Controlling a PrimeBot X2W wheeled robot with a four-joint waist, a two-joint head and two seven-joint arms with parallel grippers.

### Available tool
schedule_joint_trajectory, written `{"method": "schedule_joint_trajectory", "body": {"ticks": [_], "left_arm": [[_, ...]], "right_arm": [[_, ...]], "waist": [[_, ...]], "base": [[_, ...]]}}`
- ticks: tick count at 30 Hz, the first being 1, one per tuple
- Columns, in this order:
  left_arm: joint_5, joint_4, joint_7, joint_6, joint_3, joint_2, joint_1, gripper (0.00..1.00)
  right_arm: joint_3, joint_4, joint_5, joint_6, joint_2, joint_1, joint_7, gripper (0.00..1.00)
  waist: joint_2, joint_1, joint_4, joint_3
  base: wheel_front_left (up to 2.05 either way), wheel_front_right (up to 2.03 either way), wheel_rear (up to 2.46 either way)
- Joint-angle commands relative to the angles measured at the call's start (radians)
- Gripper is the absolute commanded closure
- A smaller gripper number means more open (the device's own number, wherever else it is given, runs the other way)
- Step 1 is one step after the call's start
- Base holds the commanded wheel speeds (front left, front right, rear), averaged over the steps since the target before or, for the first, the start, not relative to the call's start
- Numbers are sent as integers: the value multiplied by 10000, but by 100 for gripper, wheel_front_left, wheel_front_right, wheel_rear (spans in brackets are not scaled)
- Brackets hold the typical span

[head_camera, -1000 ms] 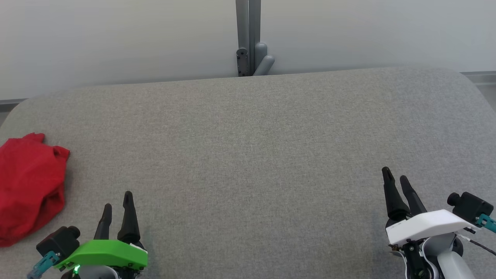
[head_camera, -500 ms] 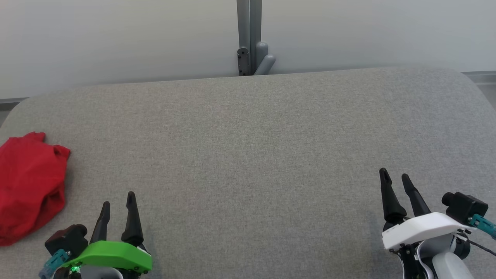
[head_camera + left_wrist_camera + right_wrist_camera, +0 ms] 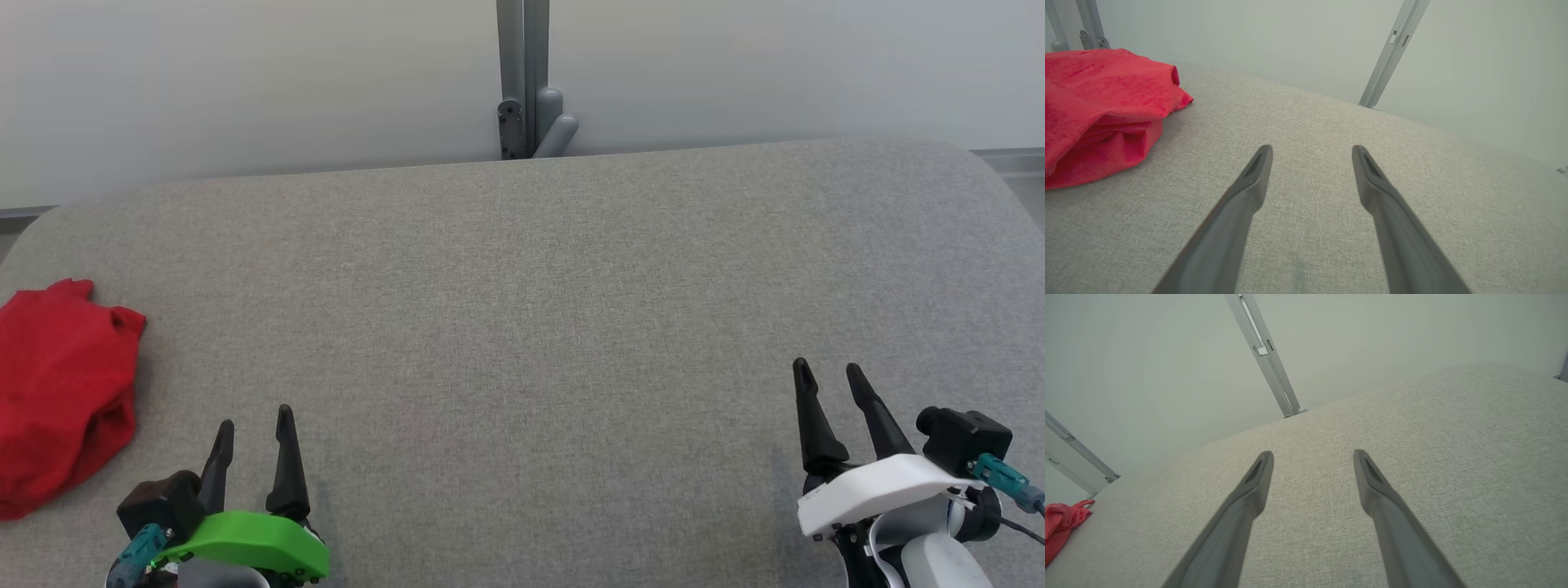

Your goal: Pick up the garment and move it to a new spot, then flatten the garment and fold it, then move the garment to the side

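Garment [image 3: 61,392] — red, bunched — lies on the grey table [image 3: 522,327], far left.

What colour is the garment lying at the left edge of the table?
Solid red garment, no pattern; clearest in the left wrist view.

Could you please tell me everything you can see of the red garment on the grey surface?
The red garment is plain bright red cloth, soft and slightly fuzzy-looking, lying in a loose, rumpled heap with layers folded over one another; its type cannot be told. It rests on the grey padded surface at the robot's far left, partly cut off by the head view's edge. Nothing but the surface is seen touching it; the open left end effector sits beside it, apart.
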Motion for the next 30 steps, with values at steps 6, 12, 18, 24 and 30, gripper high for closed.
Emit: {"method": "schedule_joint_trajectory", "body": {"ticks": [6,12,18,24,30], "left_arm": [[696,14,-188,96,-76,41,120,0],[1256,82,-320,201,-101,44,202,0],[1645,160,-441,218,-181,49,197,0],[2084,198,-549,267,-219,53,249,0],[2589,218,-665,378,-256,59,278,0]], "right_arm": [[-65,-4,-713,5,14,102,-224,0],[-106,107,-1339,5,64,121,-350,0],[-210,160,-1950,5,114,162,-490,0],[-247,242,-2528,5,130,183,-614,0],[-217,318,-3096,5,117,237,-722,0]], "waist": [[63,0,10,3],[67,0,-9,-14],[71,0,5,-28],[76,0,16,-44],[80,0,32,-68]], "base": [[0,0,0],[0,0,0],[0,0,0],[0,0,0],[0,0,0]]}}
